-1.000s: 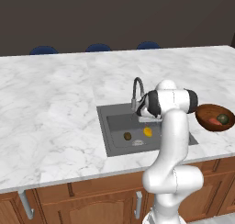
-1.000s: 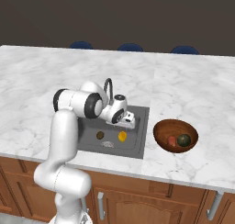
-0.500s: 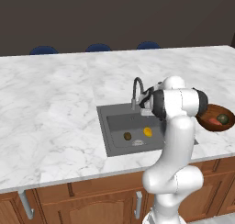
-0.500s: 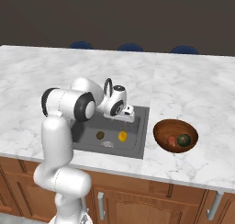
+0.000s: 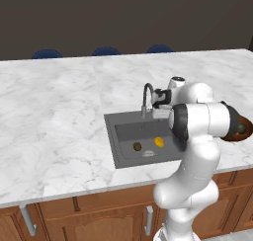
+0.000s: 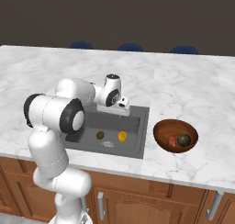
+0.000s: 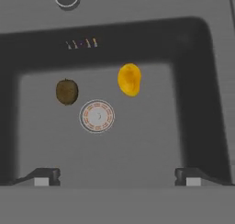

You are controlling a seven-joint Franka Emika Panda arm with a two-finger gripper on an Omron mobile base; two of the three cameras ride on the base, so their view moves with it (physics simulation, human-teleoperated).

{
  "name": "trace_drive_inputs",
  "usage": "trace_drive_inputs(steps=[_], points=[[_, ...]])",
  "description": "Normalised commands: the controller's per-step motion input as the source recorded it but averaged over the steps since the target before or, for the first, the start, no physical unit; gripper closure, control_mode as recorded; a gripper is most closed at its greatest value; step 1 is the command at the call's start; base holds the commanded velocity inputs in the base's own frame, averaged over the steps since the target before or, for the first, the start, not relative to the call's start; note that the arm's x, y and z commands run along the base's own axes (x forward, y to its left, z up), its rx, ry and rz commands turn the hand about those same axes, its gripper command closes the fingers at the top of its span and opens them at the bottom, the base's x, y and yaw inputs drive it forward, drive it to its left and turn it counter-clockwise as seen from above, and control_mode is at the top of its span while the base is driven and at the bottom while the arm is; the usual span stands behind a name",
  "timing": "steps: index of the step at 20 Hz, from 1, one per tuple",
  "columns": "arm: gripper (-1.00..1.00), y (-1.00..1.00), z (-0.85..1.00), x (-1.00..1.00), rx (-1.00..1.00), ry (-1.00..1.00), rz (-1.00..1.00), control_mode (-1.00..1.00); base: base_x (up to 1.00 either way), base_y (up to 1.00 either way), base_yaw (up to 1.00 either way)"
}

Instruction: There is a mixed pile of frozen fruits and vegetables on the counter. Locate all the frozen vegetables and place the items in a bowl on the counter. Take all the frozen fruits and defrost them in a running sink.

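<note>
Claw (image 7: pixel 117 178) sits above the sink (image 7: pixel 202 81), looking straight down into the basin. Fingertips (image 7: pixel 42 177) are spread wide apart at the bottom of the hand view with nothing between them: open and empty. In the right base view the claw (image 6: pixel 123 109) hangs over the back edge of the sink (image 6: pixel 137 126), close to the faucet (image 5: pixel 147 98).

Both fruits lie on the basin floor. Yellow-orange ball (image 7: pixel 129 80) and olive-brown ball (image 7: pixel 67 91) are apart from each other, with the round drain (image 7: pixel 97 116) just below and between them in the hand view. Neither touches the drain. The same pair shows in the left base view: olive-brown ball (image 5: pixel 137 146), yellow-orange ball (image 5: pixel 159 141).

Both vegetables are in the wooden bowl (image 6: pixel 161 129), which stands on the marble counter (image 6: pixel 193 90) just right of the sink. Red-orange piece (image 6: pixel 172 141) and dark green ball (image 6: pixel 184 140) lie side by side near the bowl's middle. In the left base view the arm hides most of the bowl (image 5: pixel 243 131).

Cannot tell whether water is running from the faucet.
</note>
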Motion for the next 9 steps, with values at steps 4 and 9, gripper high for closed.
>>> trace_drive_inputs(steps=[4,9], points=[[-1.0,0.05,0.73,-0.48,0.0,0.11,0.0,-1.0,0.0,0.0,0.0],[-1.0,0.09,0.56,-0.71,0.0,0.0,0.01,-1.0,0.0,0.0,0.0]])
